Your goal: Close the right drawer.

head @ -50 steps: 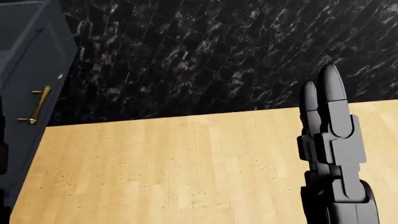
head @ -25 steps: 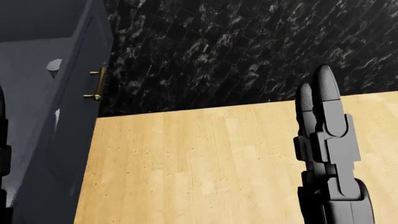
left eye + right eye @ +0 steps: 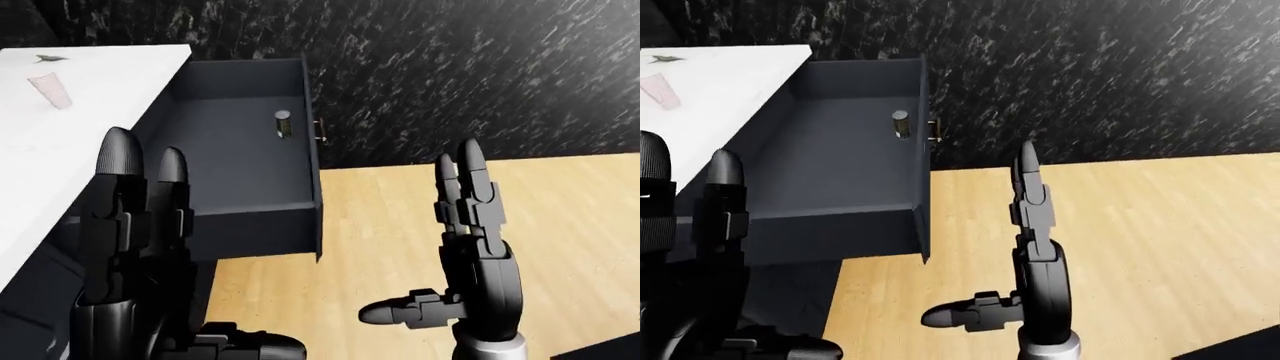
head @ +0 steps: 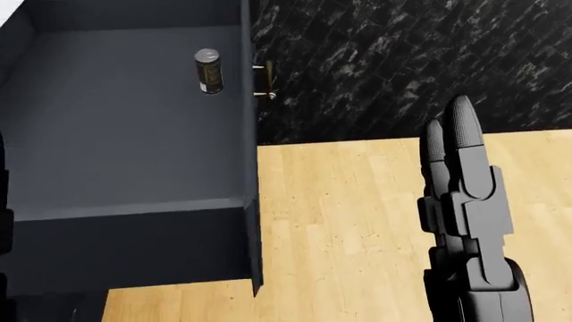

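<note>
Both robot hands are raised with fingers straight and spread apart, gripping nothing. The right robot hand (image 3: 470, 225) stands upright over the wooden floor (image 3: 560, 225), its two long fingers pointing toward twelve o'clock and its thumb jutting out toward nine o'clock low in the left-eye view. The left robot hand (image 3: 135, 240) fills the lower left of that same view, fingers likewise pointing up, hovering over the near edge of the open drawer and touching nothing that I can see.

The right drawer (image 4: 134, 201) is pulled well out from under the counter (image 3: 60, 142). It is a dark grey box, its front panel standing at about three o'clock from the drawer's inside in the head view, with a small brass handle (image 4: 263, 82) on the outer face of that panel. Inside, a small dark can (image 4: 208, 71) with a pale top rests on the drawer bottom, close to the front panel and near the handle end, toward one o'clock of the drawer's floor in the head view. It stands upright.

On the white counter top, at about eleven o'clock in the left-eye view, sits a small pinkish cup (image 3: 50, 90), tilted in the picture, well apart from the drawer. A black marbled wall (image 3: 480, 67) rises across the top of every view, meeting the floor at about three o'clock.
</note>
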Motion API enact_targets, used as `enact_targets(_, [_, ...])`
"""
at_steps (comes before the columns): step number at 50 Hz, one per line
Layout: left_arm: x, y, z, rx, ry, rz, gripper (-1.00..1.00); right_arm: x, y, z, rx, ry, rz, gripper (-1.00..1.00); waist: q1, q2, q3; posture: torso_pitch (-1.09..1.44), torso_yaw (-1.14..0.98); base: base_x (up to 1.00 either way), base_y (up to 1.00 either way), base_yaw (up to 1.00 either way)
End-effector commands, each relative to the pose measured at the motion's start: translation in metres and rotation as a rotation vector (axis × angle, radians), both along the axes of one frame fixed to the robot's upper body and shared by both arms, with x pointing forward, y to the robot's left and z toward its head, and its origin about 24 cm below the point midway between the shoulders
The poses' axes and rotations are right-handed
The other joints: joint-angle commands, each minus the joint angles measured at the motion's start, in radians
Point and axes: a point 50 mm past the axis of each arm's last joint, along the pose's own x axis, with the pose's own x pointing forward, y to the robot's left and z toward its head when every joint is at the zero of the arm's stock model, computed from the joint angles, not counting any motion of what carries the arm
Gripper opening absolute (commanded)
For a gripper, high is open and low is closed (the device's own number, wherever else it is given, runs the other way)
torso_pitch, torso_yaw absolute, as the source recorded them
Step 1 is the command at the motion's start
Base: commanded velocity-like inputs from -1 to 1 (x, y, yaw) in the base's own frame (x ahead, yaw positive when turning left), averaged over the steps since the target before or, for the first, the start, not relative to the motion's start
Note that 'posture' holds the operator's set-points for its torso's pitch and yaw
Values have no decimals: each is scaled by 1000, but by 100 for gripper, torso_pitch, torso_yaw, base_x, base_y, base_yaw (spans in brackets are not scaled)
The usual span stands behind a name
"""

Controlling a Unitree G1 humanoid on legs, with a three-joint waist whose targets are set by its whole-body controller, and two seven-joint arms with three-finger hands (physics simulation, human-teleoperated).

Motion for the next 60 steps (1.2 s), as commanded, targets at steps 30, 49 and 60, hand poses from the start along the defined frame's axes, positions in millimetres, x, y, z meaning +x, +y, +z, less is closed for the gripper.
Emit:
enact_targets(30, [-6, -1, 6, 9, -47, -3, 100, -4, -1, 9, 16, -61, -1, 100, 58, -23, -3, 0, 0, -1, 13, 0])
enact_targets(49, [-5, -1, 6, 8, -46, 1, 100, -4, -2, 9, 13, -63, -6, 100, 17, 120, 1, 0, 0, 31, 0, 0])
enact_targets(60, [-4, -1, 6, 6, -42, 2, 100, -4, -2, 10, 14, -63, -7, 100, 51, 31, 5, 0, 0, 42, 0, 0])
